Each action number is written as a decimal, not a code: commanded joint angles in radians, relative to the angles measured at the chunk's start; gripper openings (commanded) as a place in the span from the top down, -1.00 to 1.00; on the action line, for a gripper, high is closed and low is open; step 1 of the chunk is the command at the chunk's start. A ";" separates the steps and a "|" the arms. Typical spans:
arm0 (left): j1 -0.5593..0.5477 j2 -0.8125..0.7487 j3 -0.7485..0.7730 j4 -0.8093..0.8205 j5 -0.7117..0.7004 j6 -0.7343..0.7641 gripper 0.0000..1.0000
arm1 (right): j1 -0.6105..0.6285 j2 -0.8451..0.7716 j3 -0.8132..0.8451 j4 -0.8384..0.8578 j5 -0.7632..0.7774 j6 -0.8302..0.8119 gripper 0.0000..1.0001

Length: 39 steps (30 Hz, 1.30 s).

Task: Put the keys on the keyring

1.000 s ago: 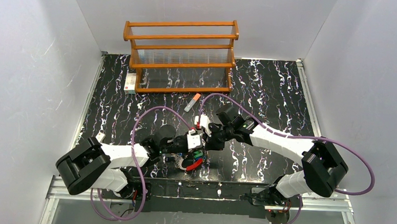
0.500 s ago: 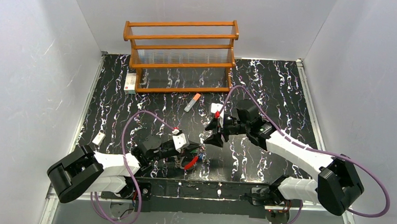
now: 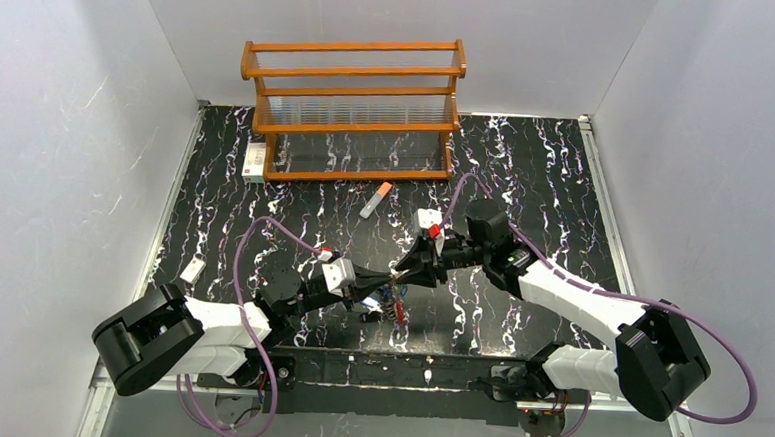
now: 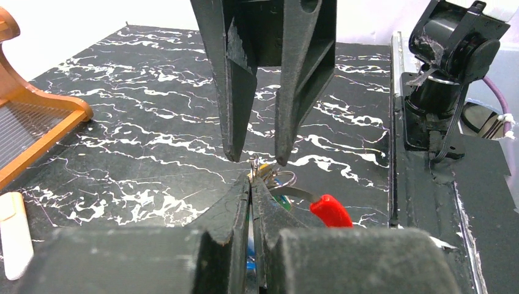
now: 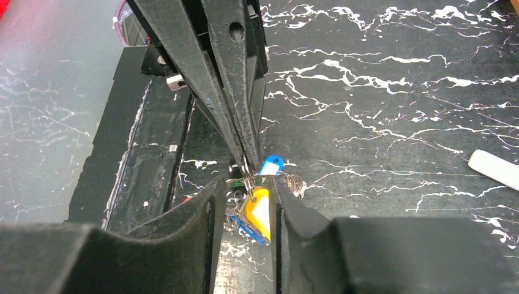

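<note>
Pinches keyring [image 4: 327, 211] in tight-pressed left gripper [image 4: 251, 184]; straddles hanging yellow key [image 5: 257, 211] with right gripper [image 5: 248, 180] spread, not clamping.

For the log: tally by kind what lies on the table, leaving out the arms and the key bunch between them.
wooden rack: 1
grey stick with orange cap: 1
white tag: 1
white and red box: 1
Total: 4

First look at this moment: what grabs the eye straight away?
The two grippers meet tip to tip above the near middle of the table: the left gripper pinched shut on the keyring with its red section, the right gripper open astride a yellow-headed key. An orange wooden rack stands at the far edge.
</note>
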 commanded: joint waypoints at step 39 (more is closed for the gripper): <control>-0.007 -0.014 -0.001 0.092 -0.008 -0.008 1.00 | -0.008 0.072 -0.036 0.002 0.058 -0.036 0.90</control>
